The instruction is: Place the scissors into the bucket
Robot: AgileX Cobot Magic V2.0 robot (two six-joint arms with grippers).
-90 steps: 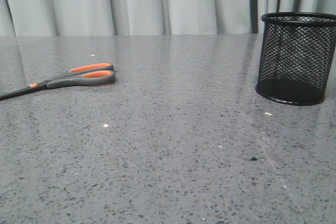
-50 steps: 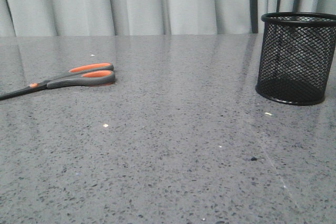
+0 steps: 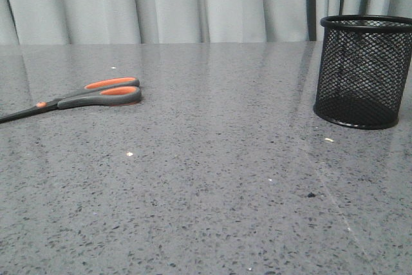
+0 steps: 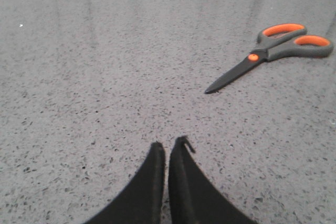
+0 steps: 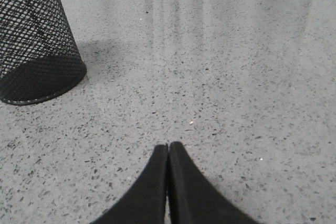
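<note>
The scissors (image 3: pixel 96 93) lie flat on the grey speckled table at the left, dark grey handles with orange loops toward the middle, blades pointing left. They also show in the left wrist view (image 4: pixel 273 51), well ahead of my left gripper (image 4: pixel 168 148), which is shut and empty above the table. The bucket (image 3: pixel 364 72), a black wire-mesh cup, stands upright at the right; it also shows in the right wrist view (image 5: pixel 37 40). My right gripper (image 5: pixel 168 146) is shut and empty, apart from the bucket. Neither gripper shows in the front view.
The grey speckled table (image 3: pixel 212 178) reaches back to a pale curtain (image 3: pixel 193 1). A few small specks lie on the surface.
</note>
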